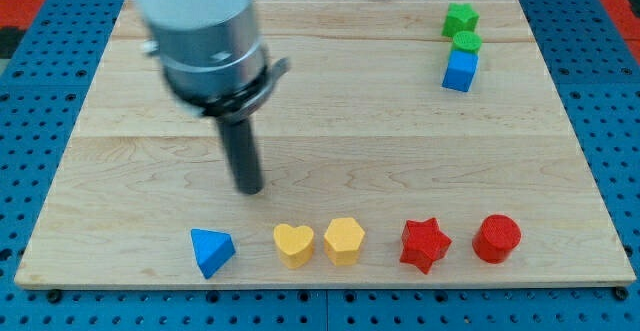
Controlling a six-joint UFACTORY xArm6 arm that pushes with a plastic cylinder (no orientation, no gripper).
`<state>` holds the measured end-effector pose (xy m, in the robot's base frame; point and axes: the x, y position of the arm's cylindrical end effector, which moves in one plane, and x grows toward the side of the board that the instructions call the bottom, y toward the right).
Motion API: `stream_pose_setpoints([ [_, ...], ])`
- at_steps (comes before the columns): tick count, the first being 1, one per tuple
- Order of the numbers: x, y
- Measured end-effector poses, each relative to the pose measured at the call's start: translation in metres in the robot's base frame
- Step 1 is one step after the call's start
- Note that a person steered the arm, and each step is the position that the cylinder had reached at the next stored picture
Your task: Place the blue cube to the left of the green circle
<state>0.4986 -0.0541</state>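
The blue cube (460, 71) sits near the view's top right, touching the green circle (466, 42) just above it. A green star (460, 18) lies above the circle. My tip (249, 189) rests on the board at centre left, far to the left of and below the blue cube, touching no block.
A row along the view's bottom holds a blue triangle (211, 251), a yellow heart (293, 243), a yellow hexagon (343, 240), a red star (424, 244) and a red circle (496, 238). The wooden board (400, 151) is ringed by blue pegboard.
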Motion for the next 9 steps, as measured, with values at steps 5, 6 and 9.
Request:
stream_pose_setpoints([
  [5,-0.140,0.273],
  [6,-0.141,0.232],
  [9,-0.193,0.192],
])
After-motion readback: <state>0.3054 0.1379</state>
